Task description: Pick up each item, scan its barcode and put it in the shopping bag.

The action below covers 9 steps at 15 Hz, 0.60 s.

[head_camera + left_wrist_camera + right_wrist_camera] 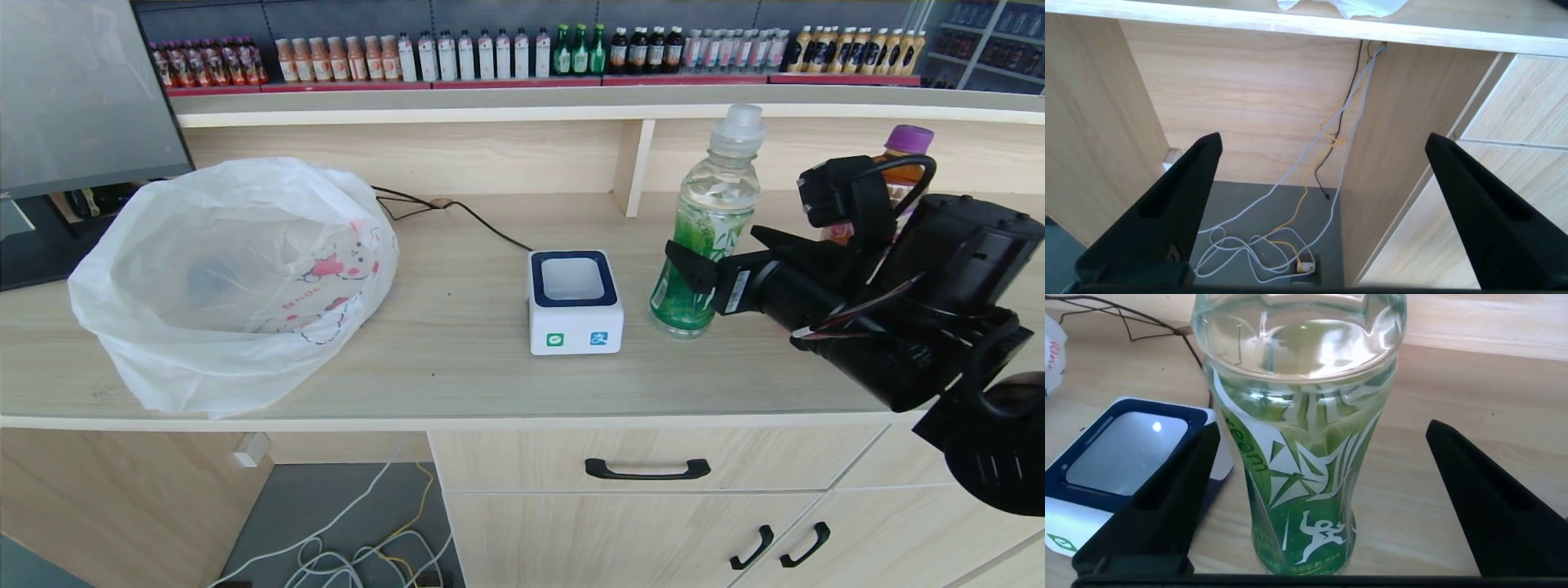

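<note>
the right arm's jaws stand apart on either side of the green-labelled bottle (706, 237), which is upright on the surface (457, 367) just beside the scanner (574, 300), seemingly lined up to close on its waist for scanning. the shopping bag (237, 278) sits open toward the surface's left end to receive it. the left arm's jaws, apart and empty, hang below the surface edge, out of the way.

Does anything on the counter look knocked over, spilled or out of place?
Nothing stands out. The green bottle stands upright and capped beside the scanner, the shopping bag sits open at the robot's left, and the counter looks dry.
</note>
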{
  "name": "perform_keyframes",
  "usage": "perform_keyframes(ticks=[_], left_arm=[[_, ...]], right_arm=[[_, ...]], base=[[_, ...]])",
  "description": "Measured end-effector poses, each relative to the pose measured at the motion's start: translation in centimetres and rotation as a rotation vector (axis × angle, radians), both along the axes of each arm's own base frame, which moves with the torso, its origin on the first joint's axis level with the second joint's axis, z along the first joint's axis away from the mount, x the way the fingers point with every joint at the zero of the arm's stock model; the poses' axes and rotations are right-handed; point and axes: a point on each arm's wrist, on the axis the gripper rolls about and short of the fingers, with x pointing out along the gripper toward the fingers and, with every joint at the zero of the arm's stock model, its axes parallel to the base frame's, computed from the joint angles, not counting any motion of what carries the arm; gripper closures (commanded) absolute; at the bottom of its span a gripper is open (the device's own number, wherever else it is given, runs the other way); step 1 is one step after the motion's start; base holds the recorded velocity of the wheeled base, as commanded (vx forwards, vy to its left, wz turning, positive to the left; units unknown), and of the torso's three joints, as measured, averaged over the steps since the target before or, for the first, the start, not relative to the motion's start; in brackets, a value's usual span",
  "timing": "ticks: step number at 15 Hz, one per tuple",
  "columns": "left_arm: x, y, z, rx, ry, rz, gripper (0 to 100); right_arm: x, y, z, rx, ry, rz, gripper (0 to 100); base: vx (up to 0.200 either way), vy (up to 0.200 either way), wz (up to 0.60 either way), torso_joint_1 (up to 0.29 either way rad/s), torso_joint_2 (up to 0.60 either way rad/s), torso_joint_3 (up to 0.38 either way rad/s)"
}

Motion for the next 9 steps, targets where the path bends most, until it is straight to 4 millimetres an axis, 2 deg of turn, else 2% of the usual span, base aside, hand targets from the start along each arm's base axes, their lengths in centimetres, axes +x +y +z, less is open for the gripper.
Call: perform_keyframes(ticks=[9], left_arm=[[0.0,0.0,0.0,0.0,0.0,0.0,0]], right_arm=[[1.3,0.5,0.1,-0.013,-0.013,-0.038,0]], base=[[0.0,0.0,0.0,0.0,0.0,0.0]])
